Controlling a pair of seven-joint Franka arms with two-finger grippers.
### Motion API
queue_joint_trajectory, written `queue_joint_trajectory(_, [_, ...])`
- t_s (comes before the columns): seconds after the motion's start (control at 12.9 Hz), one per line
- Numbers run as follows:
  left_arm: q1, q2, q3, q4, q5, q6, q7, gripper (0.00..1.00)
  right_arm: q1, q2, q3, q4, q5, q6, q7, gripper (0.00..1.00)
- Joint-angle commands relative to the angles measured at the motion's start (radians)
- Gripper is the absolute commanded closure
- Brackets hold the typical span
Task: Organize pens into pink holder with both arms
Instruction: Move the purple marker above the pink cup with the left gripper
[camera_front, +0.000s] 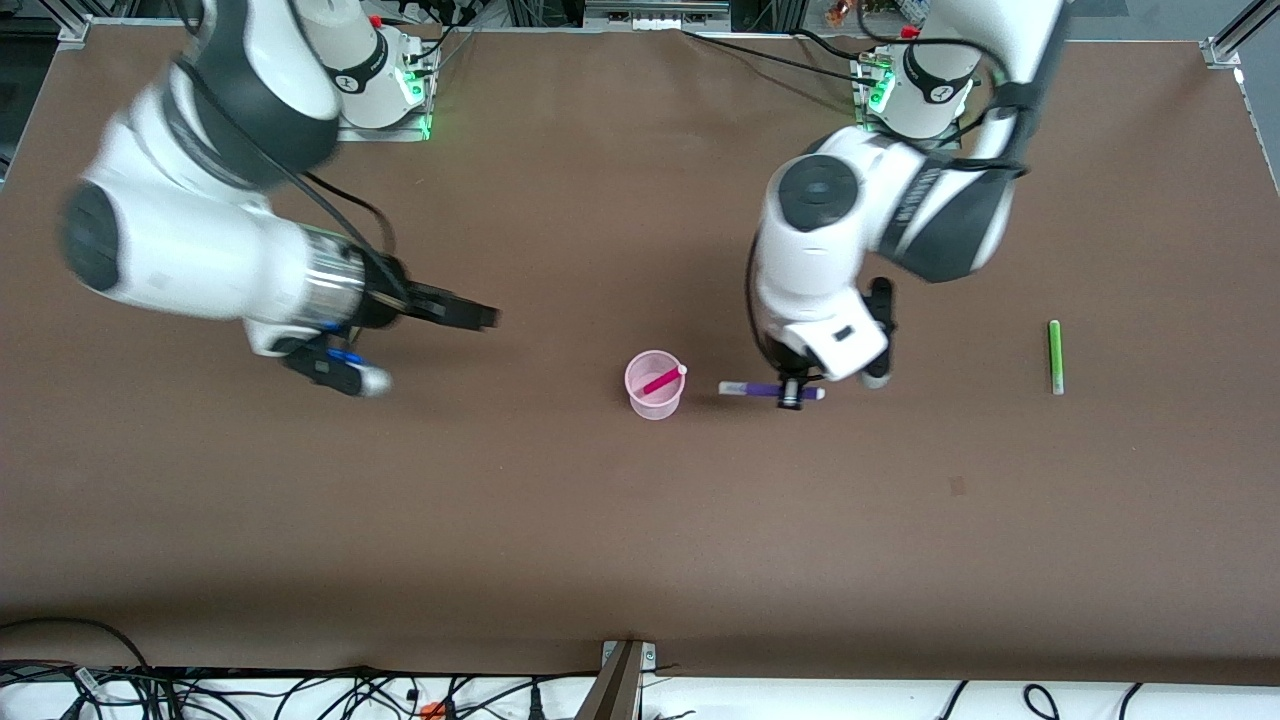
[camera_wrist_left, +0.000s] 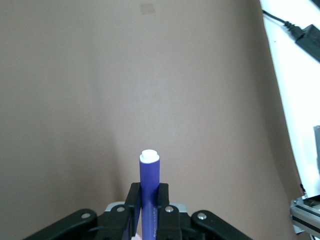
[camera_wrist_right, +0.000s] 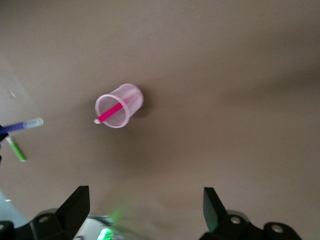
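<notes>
The pink holder stands upright mid-table with the magenta-pink pen leaning inside it. My left gripper is shut on the purple pen and holds it level, high over the table, beside the holder toward the left arm's end. In the left wrist view the purple pen sits clamped in my left gripper. The green pen lies on the table toward the left arm's end. My right gripper is open and empty over the table toward the right arm's end; its wrist view shows the holder. The yellow pen is out of view.
A small dark mark is on the brown table nearer the camera. Cables and a metal bracket run along the near edge. The arm bases stand at the top edge.
</notes>
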Motion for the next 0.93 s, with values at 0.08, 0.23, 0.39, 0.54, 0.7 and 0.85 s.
queue_joint_trajectory(0.08, [-0.129, 0.124, 0.023, 0.139, 0.187, -0.016, -0.147, 1.0, 0.009, -0.19, -0.052, -0.183, -0.192, -0.018, -0.236, 0.0])
queue_joint_trajectory(0.23, [-0.184, 0.159, 0.024, 0.139, 0.289, -0.016, -0.198, 1.0, 0.009, -0.277, -0.055, -0.261, -0.31, -0.008, -0.305, 0.0])
queue_joint_trajectory(0.39, [-0.229, 0.173, 0.024, 0.133, 0.362, -0.019, -0.233, 1.0, 0.009, -0.334, -0.055, -0.292, -0.357, -0.012, -0.328, 0.0])
queue_joint_trajectory(0.54, [-0.253, 0.173, 0.024, 0.124, 0.372, -0.03, -0.235, 1.0, 0.009, -0.379, -0.055, -0.309, -0.415, -0.015, -0.371, 0.0])
queue_joint_trajectory(0.7, [-0.264, 0.177, 0.024, 0.122, 0.378, -0.046, -0.235, 1.0, 0.009, -0.394, -0.056, -0.309, -0.441, -0.023, -0.405, 0.0])
queue_joint_trajectory(0.85, [-0.286, 0.193, 0.024, 0.122, 0.404, -0.074, -0.241, 1.0, -0.043, -0.397, -0.046, -0.308, -0.444, -0.043, -0.443, 0.0])
